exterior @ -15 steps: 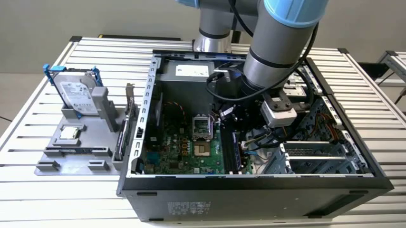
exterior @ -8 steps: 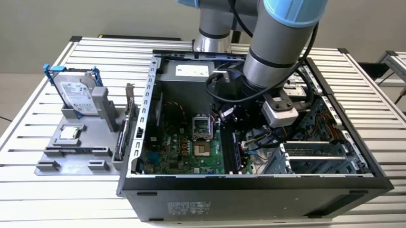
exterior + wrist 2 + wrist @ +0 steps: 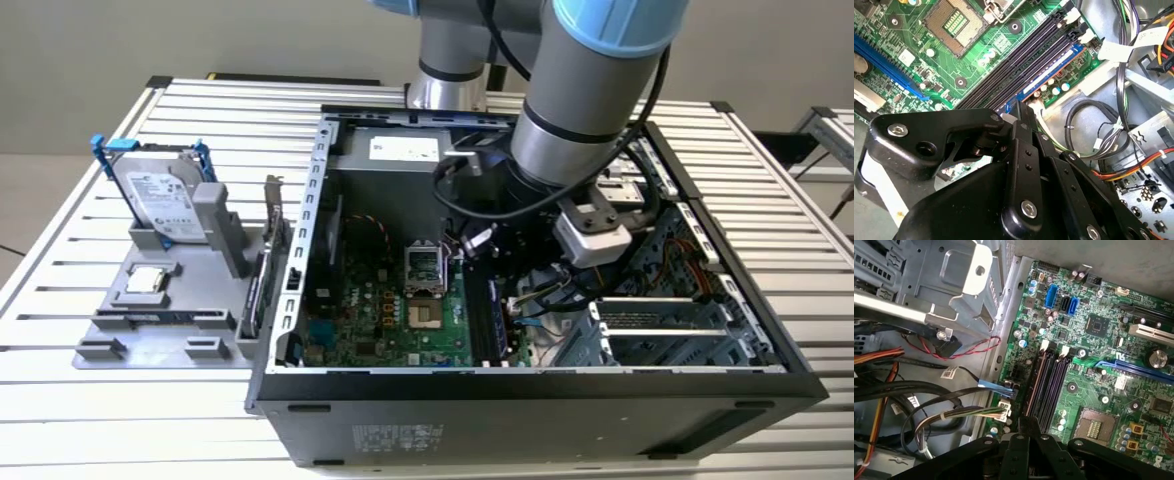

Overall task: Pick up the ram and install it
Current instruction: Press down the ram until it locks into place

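Arm (image 3: 587, 110) reaches down into the open computer case (image 3: 534, 385), which sits on the slatted desk (image 3: 80, 400), centre to lower right of the exterior frame.

The ram (image 3: 1051, 75) is in the outermost of the black slots (image 3: 1019, 60) on the green motherboard (image 3: 929, 65), on the side nearest the case cables; in the second wrist view its bluish edge runs diagonally across the middle of the frame toward the upper right. It looks seated, though I can't confirm the white end latches (image 3: 1086, 35) are fully home from this angle.

Pincer (image 3: 1021, 112) is at the end of that stick away from the visible white latches, fingers drawn together right over its edge; whether they grip it or just press on it, I can't tell. In the first wrist view the pincer (image 3: 1029, 426) shows at bottom centre, over the end of the slot bank (image 3: 1046, 385).

Bare processor socket (image 3: 951, 22) at top left of the second wrist view.

Outside the case, left of the exterior frame: grey holder tray (image 3: 160, 330) with a hard drive (image 3: 163, 195) standing in blue brackets and a small square chip (image 3: 144, 281) lying flat below it.
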{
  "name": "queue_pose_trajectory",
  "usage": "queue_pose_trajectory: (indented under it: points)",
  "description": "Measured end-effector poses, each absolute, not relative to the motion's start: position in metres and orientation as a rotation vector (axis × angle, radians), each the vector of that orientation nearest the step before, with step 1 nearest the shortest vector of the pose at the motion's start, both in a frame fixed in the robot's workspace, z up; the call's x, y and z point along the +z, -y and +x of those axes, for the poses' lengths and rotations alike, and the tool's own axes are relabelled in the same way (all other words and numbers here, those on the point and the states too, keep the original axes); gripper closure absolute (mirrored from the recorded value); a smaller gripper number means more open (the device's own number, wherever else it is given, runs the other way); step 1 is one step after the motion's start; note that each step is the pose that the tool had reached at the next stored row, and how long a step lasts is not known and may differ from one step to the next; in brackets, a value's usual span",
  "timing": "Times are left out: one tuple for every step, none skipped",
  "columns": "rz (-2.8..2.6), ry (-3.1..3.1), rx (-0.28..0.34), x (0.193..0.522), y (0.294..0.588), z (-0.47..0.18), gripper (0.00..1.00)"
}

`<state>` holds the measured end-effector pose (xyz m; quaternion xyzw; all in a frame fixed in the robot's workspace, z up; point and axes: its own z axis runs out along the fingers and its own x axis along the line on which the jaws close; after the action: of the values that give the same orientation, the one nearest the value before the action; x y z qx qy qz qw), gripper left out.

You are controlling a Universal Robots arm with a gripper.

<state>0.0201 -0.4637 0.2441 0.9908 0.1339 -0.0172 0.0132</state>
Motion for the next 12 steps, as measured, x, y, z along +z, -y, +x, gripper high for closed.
queue_pose_trajectory:
  points:
    - [3.085, -0.427, -0.053, 0.2441, 0.4637, 0.0201, 1.0]
    - [3.084, -0.438, -0.053, 0.2441, 0.4637, 0.0201, 1.0]
    - [3.082, -0.448, -0.053, 0.2441, 0.4637, 0.0201, 1.0]
    - [3.08, -0.458, -0.053, 0.2441, 0.4637, 0.0201, 1.0]
    - [3.079, -0.467, -0.053, 0.2441, 0.4637, 0.0201, 1.0]
    - [3.078, -0.476, -0.053, 0.2441, 0.4636, 0.0201, 1.0]
    - [3.076, -0.484, -0.053, 0.2441, 0.4636, 0.0201, 1.0]
    - [3.075, -0.493, -0.053, 0.2441, 0.4636, 0.0201, 1.0]
    - [3.073, -0.501, -0.053, 0.2441, 0.4636, 0.0201, 1.0]
    - [3.072, -0.51, -0.053, 0.2441, 0.4636, 0.0201, 1.0]
    - [3.068, -0.53, -0.052, 0.2441, 0.4636, 0.0201, 1.0]
    - [3.064, -0.554, -0.052, 0.2442, 0.4637, 0.0201, 1.0]
